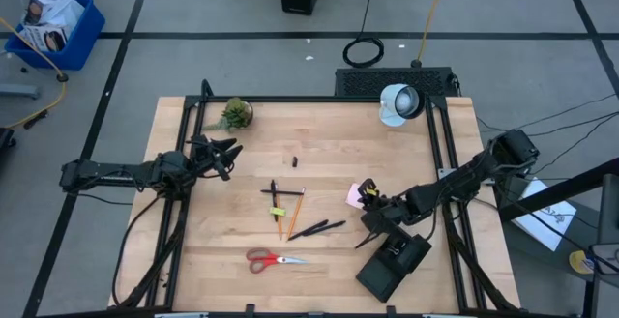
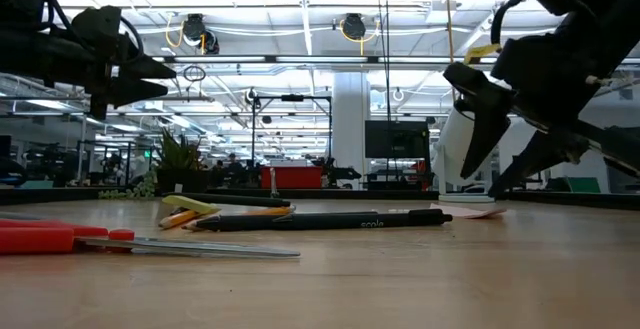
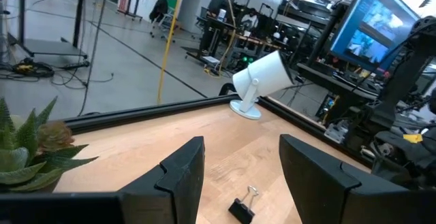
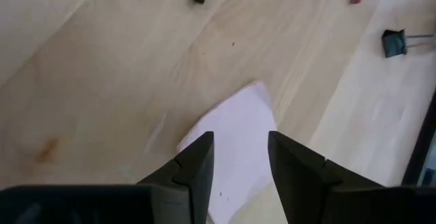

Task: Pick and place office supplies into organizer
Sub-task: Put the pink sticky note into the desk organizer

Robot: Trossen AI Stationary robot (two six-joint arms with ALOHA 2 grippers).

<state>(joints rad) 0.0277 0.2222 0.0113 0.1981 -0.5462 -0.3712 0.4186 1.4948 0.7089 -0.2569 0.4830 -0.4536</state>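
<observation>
A robotics lab or industrial workshop hall is showing here: a wooden workbench (image 1: 329, 250) is standing on a grey concrete floor (image 1: 193, 9) marked with black lines at the top of the high view, cables (image 1: 364, 51) are trailing there, and monitors (image 3: 379, 26) are glowing at the upper right of the left wrist view.

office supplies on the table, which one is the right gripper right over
The pink sticky-note pad: the right gripper hangs open directly above it, while scissors, pens and pencils lie farther off.
</observation>
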